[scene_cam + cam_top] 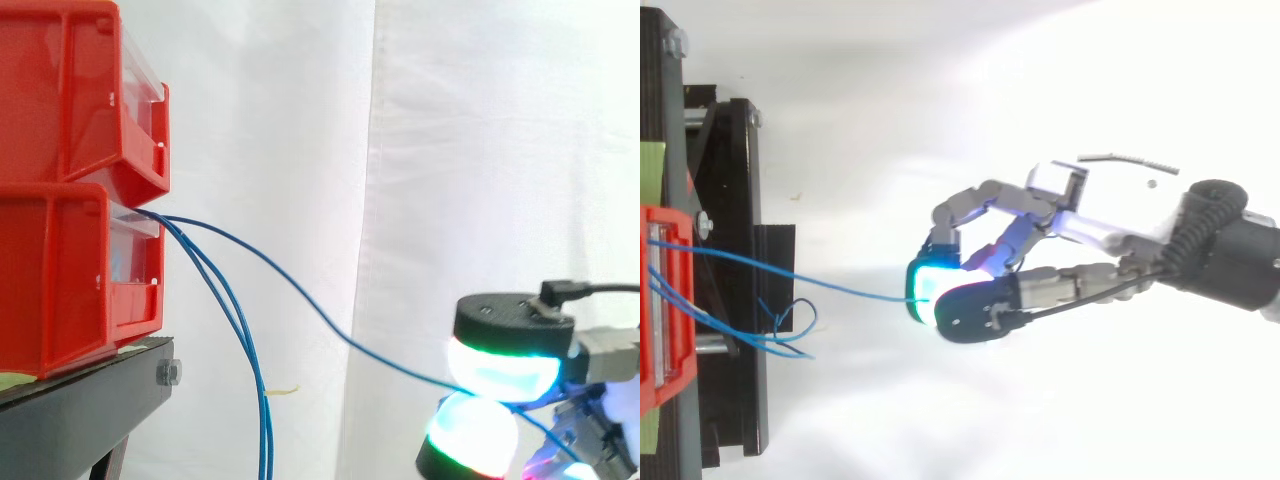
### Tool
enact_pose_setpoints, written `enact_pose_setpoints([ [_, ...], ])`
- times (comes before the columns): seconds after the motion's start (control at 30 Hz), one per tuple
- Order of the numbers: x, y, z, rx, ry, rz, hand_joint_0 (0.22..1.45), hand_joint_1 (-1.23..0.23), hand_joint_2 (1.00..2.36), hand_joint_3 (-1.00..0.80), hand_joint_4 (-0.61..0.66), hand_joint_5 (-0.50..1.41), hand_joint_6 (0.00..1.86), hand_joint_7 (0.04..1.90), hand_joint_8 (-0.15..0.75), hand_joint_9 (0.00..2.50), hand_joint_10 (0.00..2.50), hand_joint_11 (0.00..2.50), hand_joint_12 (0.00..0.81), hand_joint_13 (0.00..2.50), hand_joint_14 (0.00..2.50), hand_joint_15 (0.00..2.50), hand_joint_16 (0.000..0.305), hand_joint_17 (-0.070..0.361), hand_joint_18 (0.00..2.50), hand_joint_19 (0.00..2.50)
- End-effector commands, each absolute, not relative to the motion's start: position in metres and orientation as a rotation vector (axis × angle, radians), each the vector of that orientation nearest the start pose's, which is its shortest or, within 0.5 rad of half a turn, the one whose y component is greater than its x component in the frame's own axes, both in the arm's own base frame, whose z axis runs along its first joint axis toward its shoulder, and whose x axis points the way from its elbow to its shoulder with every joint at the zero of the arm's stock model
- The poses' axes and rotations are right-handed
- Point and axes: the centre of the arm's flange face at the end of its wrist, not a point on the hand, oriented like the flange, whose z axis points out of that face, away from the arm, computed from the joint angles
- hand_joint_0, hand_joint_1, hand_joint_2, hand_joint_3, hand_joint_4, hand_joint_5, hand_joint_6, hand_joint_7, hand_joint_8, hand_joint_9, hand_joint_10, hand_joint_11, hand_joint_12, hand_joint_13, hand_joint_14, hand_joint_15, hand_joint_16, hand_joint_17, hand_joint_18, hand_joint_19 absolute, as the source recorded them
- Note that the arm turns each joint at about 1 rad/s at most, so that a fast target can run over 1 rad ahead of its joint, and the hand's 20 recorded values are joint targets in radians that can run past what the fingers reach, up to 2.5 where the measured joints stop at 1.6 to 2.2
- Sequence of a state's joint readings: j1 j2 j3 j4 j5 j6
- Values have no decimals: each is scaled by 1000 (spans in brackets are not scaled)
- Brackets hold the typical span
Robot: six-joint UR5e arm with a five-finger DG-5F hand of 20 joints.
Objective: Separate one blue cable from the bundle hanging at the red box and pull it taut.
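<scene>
— What have you got?
— One blue cable, pinched between my robot hand's pads, sagging slightly from the lower red box, apart from the hanging bundle.

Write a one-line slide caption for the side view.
Robot hand pinches one blue cable, drawn from the red bins in a sagging curve, while the other blue strands hang down.
</scene>
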State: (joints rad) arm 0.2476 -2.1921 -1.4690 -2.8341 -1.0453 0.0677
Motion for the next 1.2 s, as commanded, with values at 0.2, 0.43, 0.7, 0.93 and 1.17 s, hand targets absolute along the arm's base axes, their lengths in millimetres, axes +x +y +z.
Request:
enact_pose_setpoints([
  [0.2, 674, -7, 202, 1376, 1083, 906, 745, -797, 1020, -223, -247, -203, 875, 1220, 286, 1226, 25, 981, 359, 917, 21, 577, 39, 87, 820, 597],
  [0.43, 675, -6, 203, 1358, 1084, 902, 745, -798, 1020, -225, -234, -203, 875, 1223, 289, 1226, 22, 974, 359, 916, 22, 577, 39, 87, 819, 597],
  [0.7, 675, -5, 203, 1357, 1086, 902, 739, -799, 1020, -220, -207, -202, 875, 1226, 291, 1231, 23, 974, 360, 918, 21, 580, 39, 87, 824, 596],
  [0.93, 675, -6, 203, 1360, 1084, 899, 739, -799, 1019, -222, -198, -203, 876, 1217, 296, 1228, 23, 976, 359, 917, 22, 579, 39, 87, 820, 596],
  [1.17, 675, -5, 203, 1357, 1086, 902, 739, -799, 1019, -228, -202, -202, 876, 1211, 295, 1228, 22, 972, 359, 917, 21, 579, 39, 87, 820, 602],
])
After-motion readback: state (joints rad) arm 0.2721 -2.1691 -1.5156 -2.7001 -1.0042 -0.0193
